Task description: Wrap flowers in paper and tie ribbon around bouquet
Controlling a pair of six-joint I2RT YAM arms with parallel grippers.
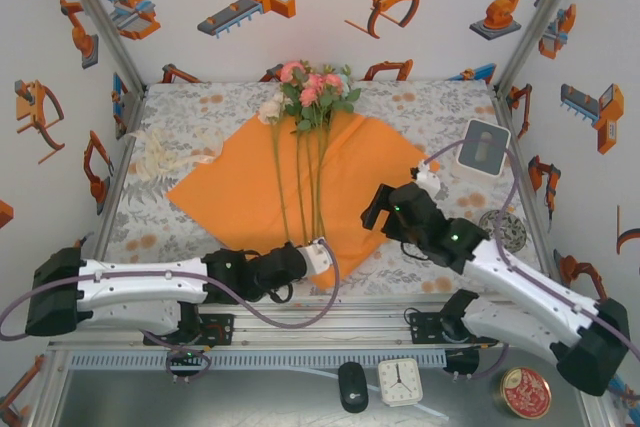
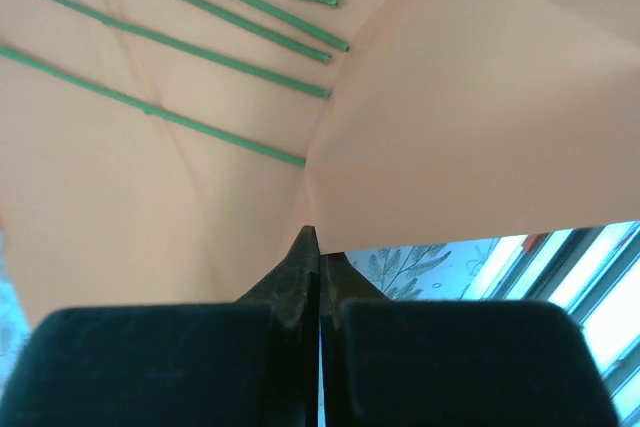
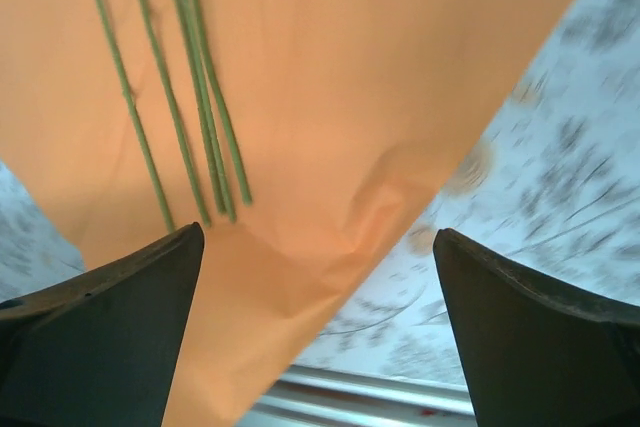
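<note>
At the lower middle of the top view, my left hand (image 1: 319, 251) is pressed together on the near corner of the orange paper (image 1: 235, 192). The left wrist view shows the sheet creasing up from my closed fingertips. My right hand (image 1: 374, 209) hovers at the sheet's lower right edge, fingers wide apart with nothing between them.

The flowers (image 1: 312, 89) lie on the paper, with the blooms at the upper centre. Their thin green stems (image 1: 298, 182) run down toward my left hand and end short of it. The ribbon (image 1: 172, 152) sits in a loose heap on the worktop (image 1: 430, 107), near the sheet's left edge.

I judge the paper light, thin and quick to crease or tear, so corners and edges are the places to pinch. The stems look slender and free to roll, better folded inside than squeezed. The ribbon looks floppy and slick, so I'd take it near an end.
</note>
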